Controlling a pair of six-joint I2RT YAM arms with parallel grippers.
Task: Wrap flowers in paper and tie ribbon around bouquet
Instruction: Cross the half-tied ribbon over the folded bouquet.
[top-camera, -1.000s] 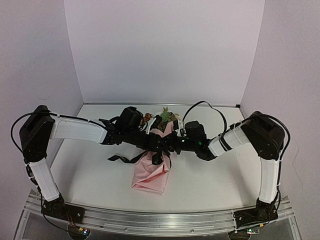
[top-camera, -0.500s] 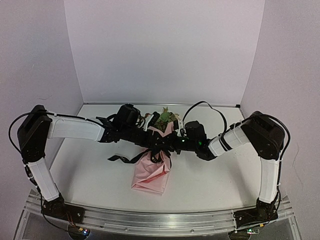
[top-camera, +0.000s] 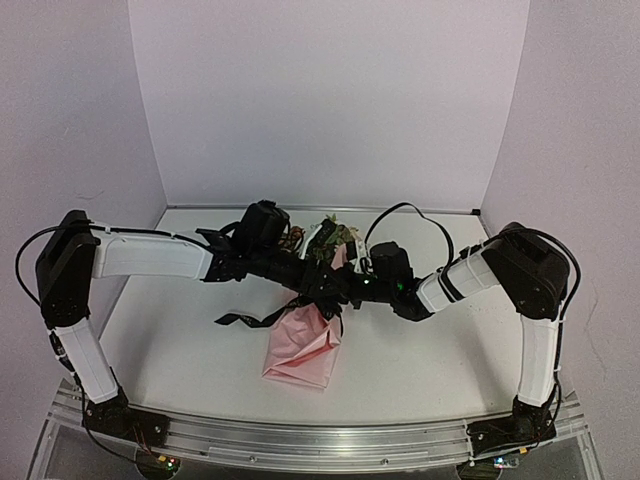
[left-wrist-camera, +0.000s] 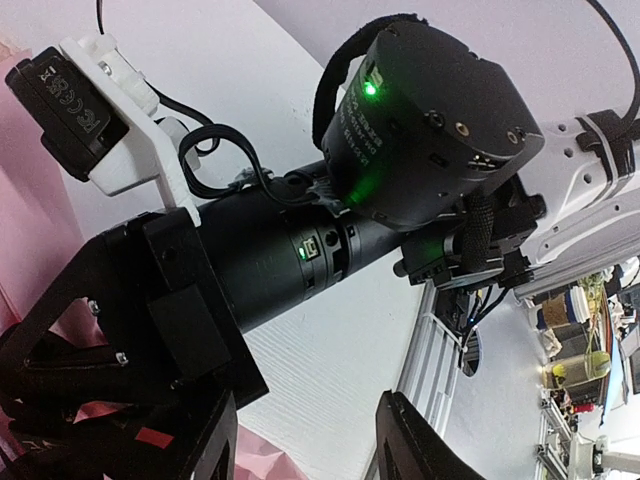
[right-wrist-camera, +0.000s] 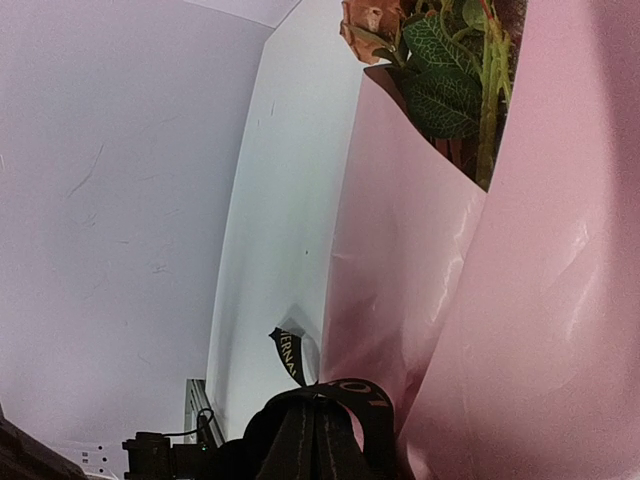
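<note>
The bouquet lies mid-table, its pink paper (top-camera: 300, 350) cone pointing toward the arms and the flowers (top-camera: 335, 238) showing at the far, wide end. The black ribbon (top-camera: 243, 318) trails left from the cone's middle. My left gripper (top-camera: 318, 287) and right gripper (top-camera: 338, 292) meet over that middle. In the right wrist view the right gripper (right-wrist-camera: 320, 440) is shut on the lettered ribbon (right-wrist-camera: 350, 390), which loops over its tips beside the paper (right-wrist-camera: 480, 300) and green leaves (right-wrist-camera: 440, 80). In the left wrist view the left gripper (left-wrist-camera: 310, 410) is open with table and pink paper in view between its fingers (left-wrist-camera: 405, 440).
The white table (top-camera: 180, 330) is walled by pale panels at the back and sides. An aluminium rail (top-camera: 330, 440) runs along the near edge. In the left wrist view the right arm's black wrist (left-wrist-camera: 420, 120) and camera mount (left-wrist-camera: 110, 110) sit close ahead of the left gripper.
The left gripper has reached further right over the cone's middle, toward the right gripper. The right arm has held still, shut on the ribbon.
</note>
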